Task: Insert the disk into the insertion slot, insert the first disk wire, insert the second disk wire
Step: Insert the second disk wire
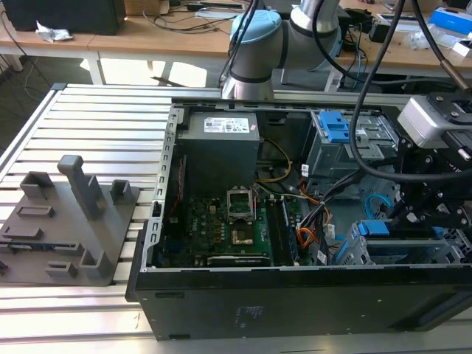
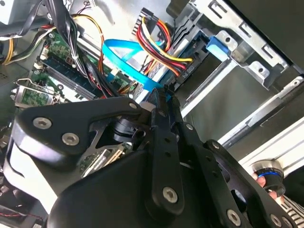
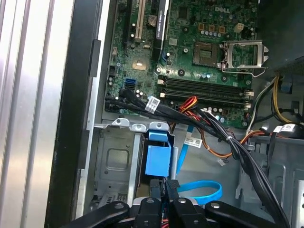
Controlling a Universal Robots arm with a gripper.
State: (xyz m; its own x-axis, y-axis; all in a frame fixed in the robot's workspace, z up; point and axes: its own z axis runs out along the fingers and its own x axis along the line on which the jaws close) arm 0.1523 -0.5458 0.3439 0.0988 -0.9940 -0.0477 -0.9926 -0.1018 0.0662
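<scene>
My gripper (image 3: 164, 184) reaches into the open computer case at the exterior view's right (image 1: 413, 210). Its black fingers (image 2: 164, 107) are pressed together on the end of the second disk wire (image 2: 118, 52), a light-blue cable that curls in a loop (image 3: 202, 191). The disk sits in the insertion slot (image 3: 111, 156), its blue carrier tab (image 3: 156, 159) showing at the cage's mouth. The first disk wire (image 2: 164, 45), a short bundle of red, orange and black strands, runs down to the disk's end beside my fingertips. I cannot tell whether it is seated.
The motherboard (image 3: 204, 52) lies beyond the cage, crossed by a thick black cable bundle (image 3: 228, 137). The taller bay with blue latches (image 1: 335, 129) and the power supply (image 1: 221, 147) stand at the back. A grey fixture (image 1: 66, 221) sits outside the case on the slatted table.
</scene>
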